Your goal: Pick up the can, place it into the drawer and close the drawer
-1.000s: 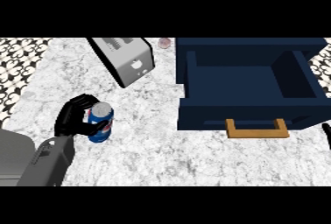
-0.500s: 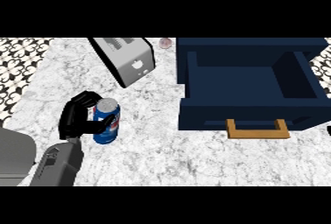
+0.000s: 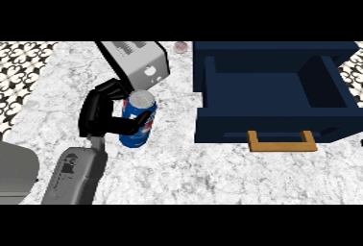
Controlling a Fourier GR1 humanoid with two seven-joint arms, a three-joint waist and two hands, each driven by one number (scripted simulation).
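Observation:
A blue can with a silver top is held off the counter, tilted a little, left of the drawer. My left hand is shut on it, fingers and thumb curled round its sides. The dark blue drawer stands pulled open at the right, with a wooden handle on its front and nothing visible inside it. My right hand shows only as a dark sliver at the right edge.
A silver toaster stands just behind the can and my left hand. A small pink object lies at the counter's back edge. Patterned tiles show at the far left.
My left hand has carried the can up and to the right, closer to the toaster and the drawer.

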